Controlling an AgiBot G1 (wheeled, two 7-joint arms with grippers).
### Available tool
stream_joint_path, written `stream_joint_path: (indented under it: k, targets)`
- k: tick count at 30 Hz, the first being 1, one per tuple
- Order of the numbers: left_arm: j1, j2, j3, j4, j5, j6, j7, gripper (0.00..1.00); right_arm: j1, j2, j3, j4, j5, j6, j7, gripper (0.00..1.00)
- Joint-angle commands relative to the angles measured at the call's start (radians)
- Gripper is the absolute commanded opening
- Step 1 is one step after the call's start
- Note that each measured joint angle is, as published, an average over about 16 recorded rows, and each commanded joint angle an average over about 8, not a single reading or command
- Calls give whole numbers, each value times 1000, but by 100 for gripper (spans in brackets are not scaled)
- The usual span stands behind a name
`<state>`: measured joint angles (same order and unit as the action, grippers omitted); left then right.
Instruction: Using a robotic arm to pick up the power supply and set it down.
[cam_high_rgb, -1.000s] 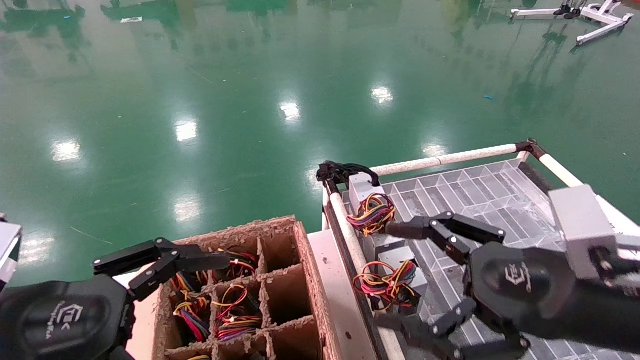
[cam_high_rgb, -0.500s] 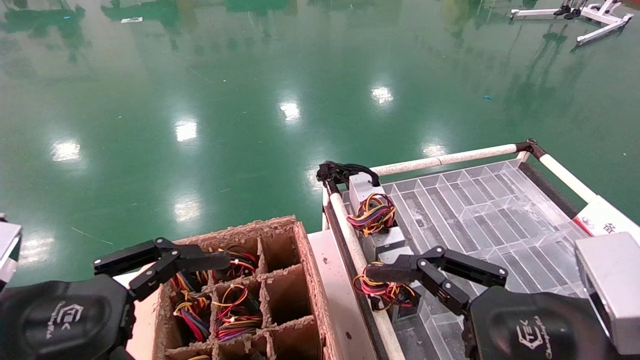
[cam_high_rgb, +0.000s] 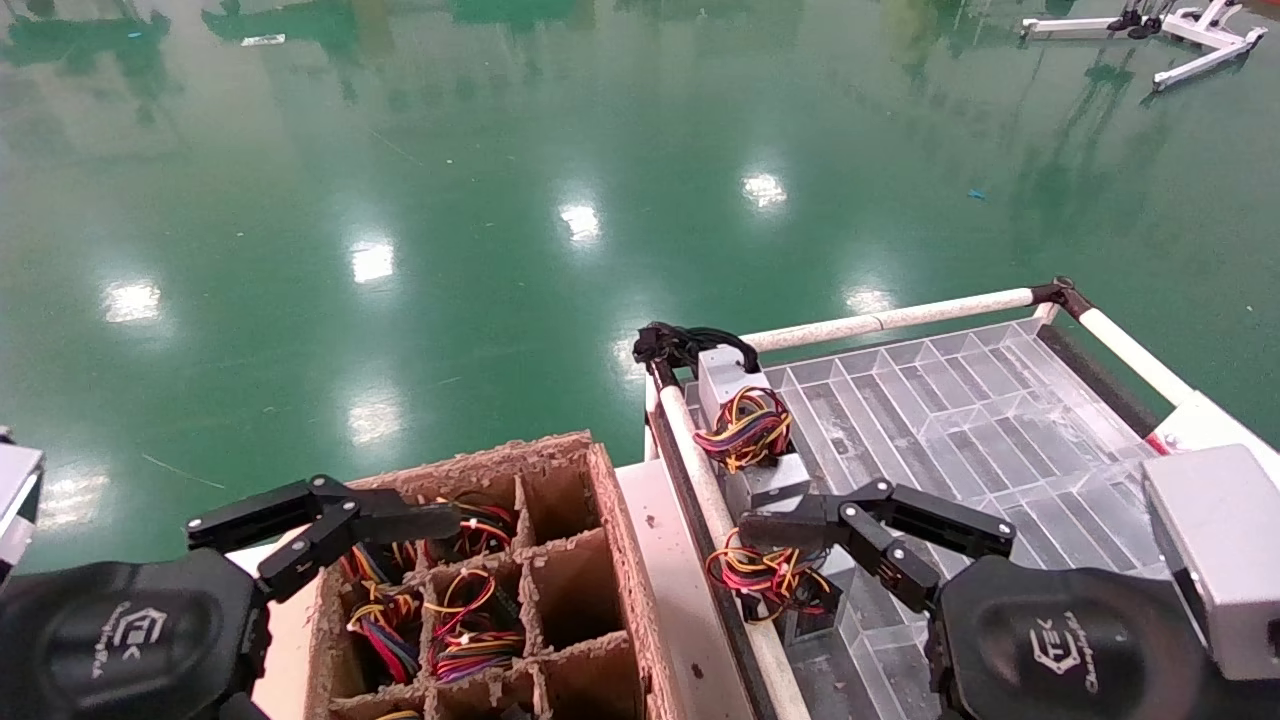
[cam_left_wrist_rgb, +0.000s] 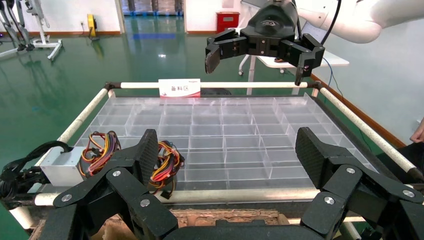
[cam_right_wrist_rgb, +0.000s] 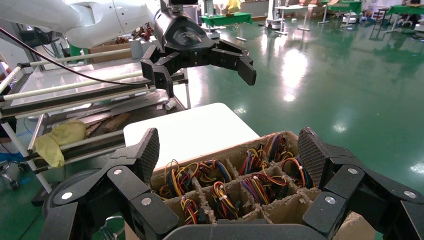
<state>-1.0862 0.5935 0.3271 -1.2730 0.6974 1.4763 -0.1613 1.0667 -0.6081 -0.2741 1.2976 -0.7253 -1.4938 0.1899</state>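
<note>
The power supply (cam_high_rgb: 764, 578) lies in the clear compartment tray (cam_high_rgb: 960, 420) by its near left rail, a grey box with a loose red, orange and yellow wire tangle. In the left wrist view the power supply (cam_left_wrist_rgb: 167, 162) shows partly behind a finger. My right gripper (cam_high_rgb: 770, 615) hangs open over it, upper finger (cam_high_rgb: 800, 520) just above the box, lower finger out of the head view. From the left wrist, that right gripper (cam_left_wrist_rgb: 256, 67) is seen above the tray, holding nothing. My left gripper (cam_high_rgb: 330, 530) is parked open over the cardboard box (cam_high_rgb: 600, 560).
A second grey box with a neat wire coil (cam_high_rgb: 745, 420) sits farther along the same tray rail (cam_high_rgb: 700, 470). The cardboard box's dividers hold several wire bundles (cam_right_wrist_rgb: 260, 175). A white table top (cam_right_wrist_rgb: 190, 130) lies beyond the box. Green floor surrounds everything.
My right gripper has pulled back from beside the far coiled box toward me, staying open, and now sits by the power supply. The power supply and left arm have not moved.
</note>
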Motion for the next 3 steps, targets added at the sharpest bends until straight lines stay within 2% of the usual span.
stream_joint_path:
  k: [1, 3]
  targets:
    - [0, 0, 0, 0, 0, 0, 0, 100, 2, -1, -2, -4, -1, 0, -1, 100]
    - [0, 0, 0, 0, 0, 0, 0, 100, 3, -1, -2, -5, -2, 0, -1, 100]
